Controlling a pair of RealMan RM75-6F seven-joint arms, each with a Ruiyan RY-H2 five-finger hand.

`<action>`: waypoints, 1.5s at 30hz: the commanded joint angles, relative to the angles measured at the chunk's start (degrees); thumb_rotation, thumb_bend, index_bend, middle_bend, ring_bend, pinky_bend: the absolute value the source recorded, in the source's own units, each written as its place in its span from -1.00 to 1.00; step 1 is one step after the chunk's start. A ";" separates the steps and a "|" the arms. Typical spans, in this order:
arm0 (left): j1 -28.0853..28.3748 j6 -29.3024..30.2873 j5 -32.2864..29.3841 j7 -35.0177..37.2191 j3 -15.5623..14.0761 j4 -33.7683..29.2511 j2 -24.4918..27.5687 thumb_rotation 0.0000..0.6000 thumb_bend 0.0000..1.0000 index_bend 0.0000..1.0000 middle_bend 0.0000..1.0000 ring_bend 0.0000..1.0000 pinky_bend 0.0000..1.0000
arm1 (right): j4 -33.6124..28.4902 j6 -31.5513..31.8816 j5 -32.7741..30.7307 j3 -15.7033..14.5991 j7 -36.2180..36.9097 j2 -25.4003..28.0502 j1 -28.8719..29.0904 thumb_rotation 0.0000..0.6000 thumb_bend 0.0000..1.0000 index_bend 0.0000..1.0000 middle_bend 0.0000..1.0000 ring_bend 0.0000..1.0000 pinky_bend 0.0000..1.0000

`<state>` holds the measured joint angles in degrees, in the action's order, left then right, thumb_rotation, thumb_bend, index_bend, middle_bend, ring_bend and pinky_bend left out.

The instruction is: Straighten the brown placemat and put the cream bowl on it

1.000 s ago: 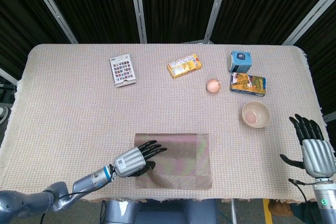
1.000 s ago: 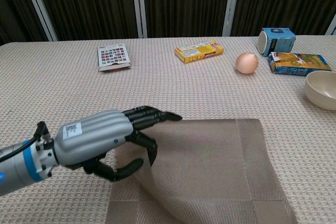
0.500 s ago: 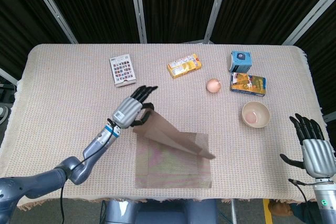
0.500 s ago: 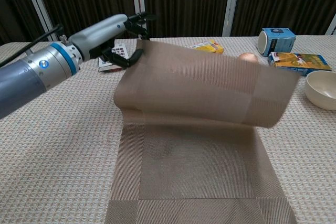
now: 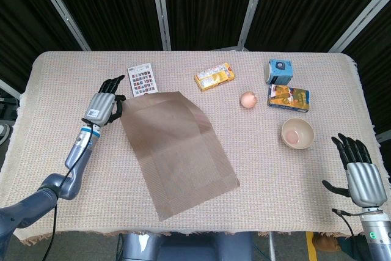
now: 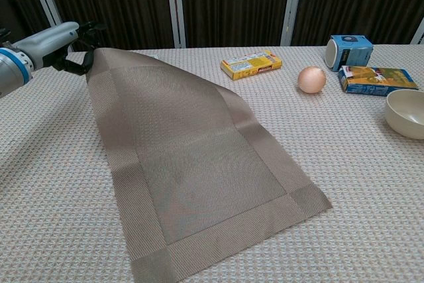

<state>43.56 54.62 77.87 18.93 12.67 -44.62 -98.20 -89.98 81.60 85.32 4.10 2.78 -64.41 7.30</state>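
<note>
The brown placemat [image 5: 177, 148] lies unfolded but skewed, running from the far left to the near right of the table. In the chest view the placemat [image 6: 192, 164] has its far-left corner raised off the cloth. My left hand [image 5: 104, 103] grips that corner, and the chest view shows the left hand [image 6: 56, 41] at the far left. The cream bowl [image 5: 297, 133] stands upright on the right, well apart from the mat; the chest view cuts the bowl [image 6: 405, 114] off at its right edge. My right hand [image 5: 359, 172] hovers near the table's right front corner, fingers spread, holding nothing.
Behind the mat lie a colourful card pack [image 5: 142, 80] and a yellow box [image 5: 214, 76]. A peach ball [image 5: 248, 99], a blue-white carton [image 5: 280, 71] and a flat blue-yellow box [image 5: 288, 98] stand behind the bowl.
My left hand has lifted the folded flap and swept it back and left, unfolding the mat, which now lies askew. The right hand has barely moved.
</note>
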 commanded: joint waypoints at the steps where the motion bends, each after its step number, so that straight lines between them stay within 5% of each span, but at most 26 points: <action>1: -1.93 -0.26 -0.85 -0.83 -1.00 0.18 1.74 1.00 -1.00 -1.00 -1.00 -1.00 -1.00 | 0.15 -0.46 0.11 -0.25 -0.33 -0.28 0.17 1.00 -1.00 -1.00 -1.00 -1.00 -1.00; 8: -6.36 7.46 0.03 -3.56 -1.46 -6.15 7.10 1.00 -1.00 -1.00 -1.00 -1.00 -1.00 | 0.28 -2.55 2.37 -1.61 -1.43 -1.11 1.43 1.00 -1.00 -0.99 -1.00 -1.00 -1.00; 17: -16.46 17.69 -4.61 -22.85 -2.20 -35.81 23.60 1.00 -1.00 -1.00 -1.00 -1.00 -1.00 | -0.69 -13.64 8.63 -4.01 -1.12 -1.77 9.28 1.00 -1.00 -0.91 -1.00 -1.00 -1.00; 23: -21.95 22.98 -8.42 -31.71 -3.63 -49.29 29.58 1.00 -1.00 -1.00 -1.00 -1.00 -1.00 | 1.00 -19.36 12.69 -4.09 -3.25 -4.84 15.10 1.00 -1.00 -0.89 -1.00 -1.00 -1.00; 30: -25.90 27.56 -8.34 -34.95 -5.31 -55.37 31.84 1.00 -1.00 -1.00 -1.00 -1.00 -1.00 | 5.92 -24.22 14.35 -3.85 -3.20 -11.14 20.40 1.00 -0.93 -0.81 -1.00 -1.00 -1.00; 45: -27.50 29.25 -6.78 -33.79 -4.85 -56.31 32.43 1.00 -1.00 -1.00 -1.00 -1.00 -1.00 | 17.35 -25.84 16.54 -6.16 -3.83 -20.93 24.01 1.00 -0.75 -0.52 -1.00 -1.00 -1.00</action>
<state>16.05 83.95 71.12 -14.92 7.78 -100.96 -65.75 -73.13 55.53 101.50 -1.73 -0.82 -84.84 31.06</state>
